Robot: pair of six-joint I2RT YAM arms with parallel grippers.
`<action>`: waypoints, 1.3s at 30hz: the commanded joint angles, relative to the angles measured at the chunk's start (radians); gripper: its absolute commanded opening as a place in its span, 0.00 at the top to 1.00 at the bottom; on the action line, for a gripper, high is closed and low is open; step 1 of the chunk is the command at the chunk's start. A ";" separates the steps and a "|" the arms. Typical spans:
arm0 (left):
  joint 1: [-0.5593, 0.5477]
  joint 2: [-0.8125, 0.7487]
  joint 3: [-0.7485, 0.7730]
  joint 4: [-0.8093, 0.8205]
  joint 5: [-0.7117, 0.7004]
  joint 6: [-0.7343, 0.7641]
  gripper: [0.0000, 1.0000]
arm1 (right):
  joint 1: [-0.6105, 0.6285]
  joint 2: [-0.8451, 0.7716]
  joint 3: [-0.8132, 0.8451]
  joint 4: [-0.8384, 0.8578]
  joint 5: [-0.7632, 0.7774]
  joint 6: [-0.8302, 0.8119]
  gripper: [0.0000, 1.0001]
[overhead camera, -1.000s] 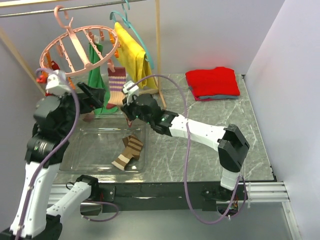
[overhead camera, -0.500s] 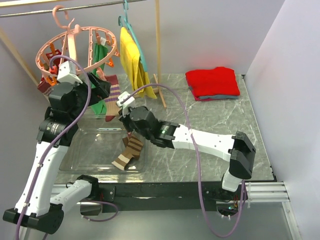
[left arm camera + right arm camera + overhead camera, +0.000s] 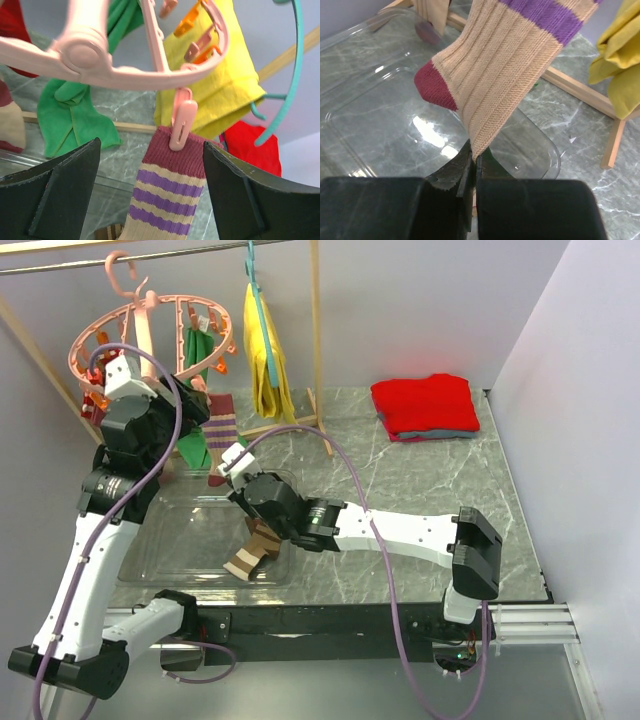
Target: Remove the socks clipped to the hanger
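Right arm has moved level toward the bin [image 3: 160, 540], taking the striped sock [image 3: 222, 428] foot with it. The yellow garment [image 3: 265, 350] has swung edge-on.

Your right gripper [image 3: 474, 161] is fully closed, pinching the lower edge of the striped sock [image 3: 505, 60] near the heel. The maroon toe hangs free over the bin.

Your left gripper [image 3: 150, 146] is wide open and holds nothing. One finger sits on each side of the sock cuff, not touching it. The cuff is still in a pink clip [image 3: 178, 131] on the hanger [image 3: 125, 75] rim.

The hanger [image 3: 150, 325] hangs tilted from the rail at top left.

What crowds you:
- Green cloth [image 3: 75, 115] hangs just left of the sock, beside your left finger.
- Yellow garment [image 3: 215, 100] on the teal hanger [image 3: 295, 75] is right behind the clip.
- Wooden post [image 3: 318, 340] stands just right of that.

One brown-striped sock [image 3: 255, 545] already lies in the bin, under your right arm. The red folded cloth [image 3: 425, 405] sits well apart at the far right of the table [image 3: 420, 490].
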 commanded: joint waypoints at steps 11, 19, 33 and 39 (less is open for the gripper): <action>0.001 0.065 0.065 0.097 0.000 -0.024 0.15 | 0.055 0.053 0.069 0.105 0.239 -0.128 1.00; 0.001 0.059 0.036 0.080 0.087 0.007 0.04 | 0.057 0.017 0.055 0.102 0.150 -0.106 1.00; 0.001 -0.355 -0.177 -0.023 0.062 0.021 0.04 | -0.021 -0.061 0.004 0.076 -0.269 0.090 1.00; 0.001 -0.534 -0.331 -0.107 0.122 -0.017 0.04 | -0.075 -0.090 0.023 0.056 -0.512 0.179 1.00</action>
